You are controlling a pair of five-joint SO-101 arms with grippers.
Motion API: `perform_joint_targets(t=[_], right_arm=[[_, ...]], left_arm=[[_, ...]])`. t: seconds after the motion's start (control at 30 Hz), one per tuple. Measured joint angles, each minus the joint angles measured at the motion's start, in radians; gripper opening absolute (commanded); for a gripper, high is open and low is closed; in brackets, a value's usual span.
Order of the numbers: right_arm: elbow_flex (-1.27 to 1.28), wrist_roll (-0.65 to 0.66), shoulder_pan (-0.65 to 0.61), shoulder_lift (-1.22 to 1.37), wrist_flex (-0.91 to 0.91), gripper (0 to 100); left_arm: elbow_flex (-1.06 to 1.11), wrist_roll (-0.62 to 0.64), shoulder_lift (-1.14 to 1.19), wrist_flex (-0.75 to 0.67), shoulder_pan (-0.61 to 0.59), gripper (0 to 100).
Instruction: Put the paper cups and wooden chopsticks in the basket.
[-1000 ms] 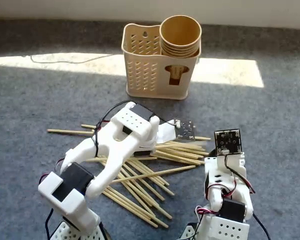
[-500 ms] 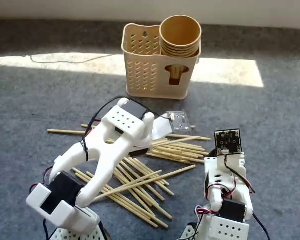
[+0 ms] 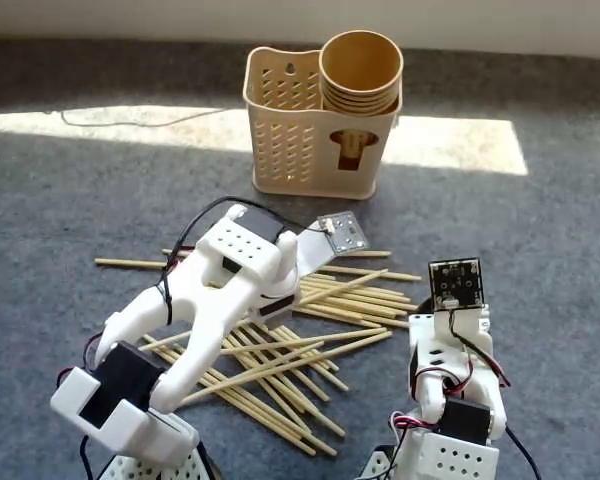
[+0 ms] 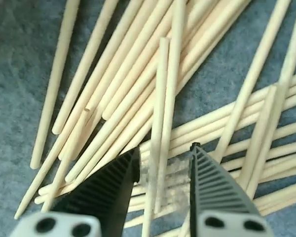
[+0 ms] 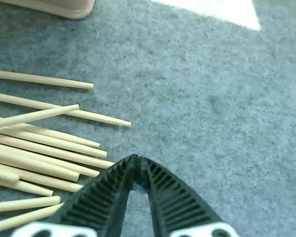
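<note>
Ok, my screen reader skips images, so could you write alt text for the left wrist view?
The left gripper hangs open over a pile of wooden chopsticks, with a couple of sticks running between its dark jaws. The chopsticks lie crisscrossed on grey carpet.

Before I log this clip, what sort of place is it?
Probably an ordinary indoor room: grey carpet is the work surface, sunlight falls across it, and a loose cable lies beside the basket.
</note>
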Motion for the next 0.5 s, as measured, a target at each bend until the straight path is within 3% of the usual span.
perform_joint_targets(t=[0.27, 0.5], right_arm=[[0.0, 0.0, 0.0, 0.0, 0.0, 0.6], [0.0, 0.0, 0.0, 0.0, 0.0, 0.6]], left_arm=[[0.015, 0.094, 0.005, -0.107, 0.0, 16], [0.0, 0.097, 0.114, -0.144, 0.003, 1]])
